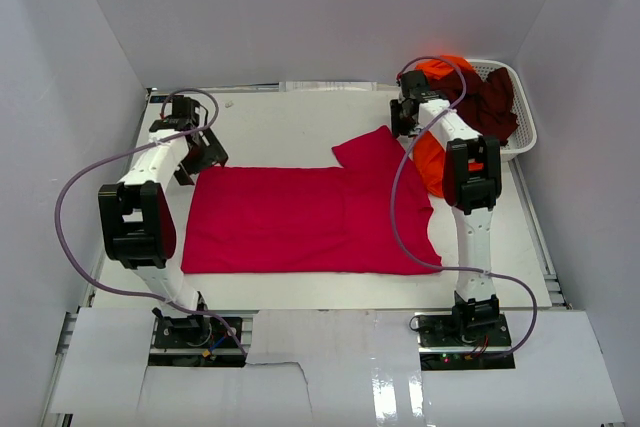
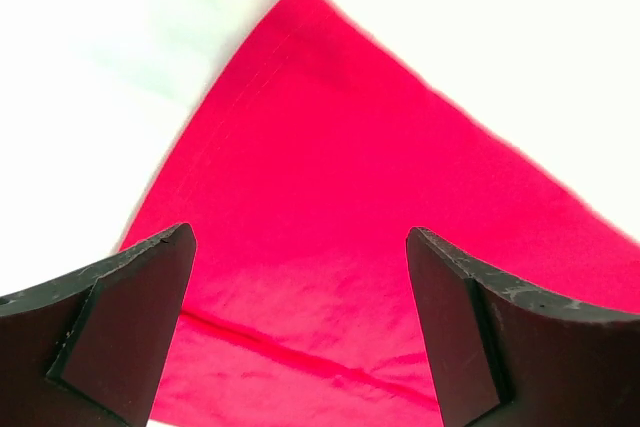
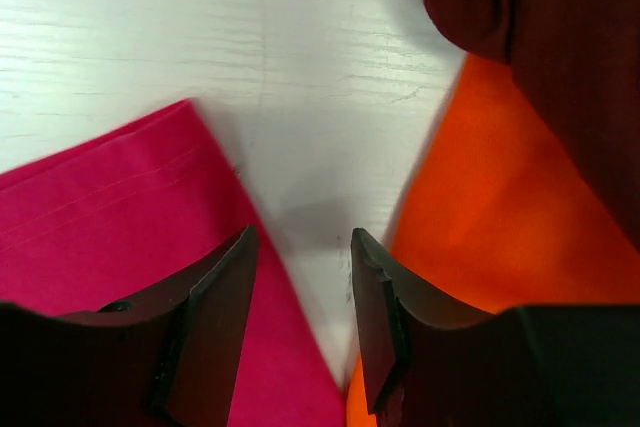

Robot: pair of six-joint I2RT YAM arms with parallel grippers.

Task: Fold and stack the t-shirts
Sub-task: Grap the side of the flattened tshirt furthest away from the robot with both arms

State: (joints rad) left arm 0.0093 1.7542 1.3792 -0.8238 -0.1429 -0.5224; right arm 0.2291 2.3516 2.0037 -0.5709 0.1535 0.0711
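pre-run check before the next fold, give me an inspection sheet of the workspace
surface: white table, cloth over its middle
job's things: red t-shirt spread flat mid-table, one sleeve out at the far right; orange t-shirt spilling from the basket onto the table; maroon t-shirt in the basket
clutter: white mesh basket at the far right corner
tools: left tool open above a red corner; right tool open above bare table between red and orange cloth
cables: lilac cables loop off each arm; the right one crosses the red t-shirt in the top view
surroundings: white walls on three sides
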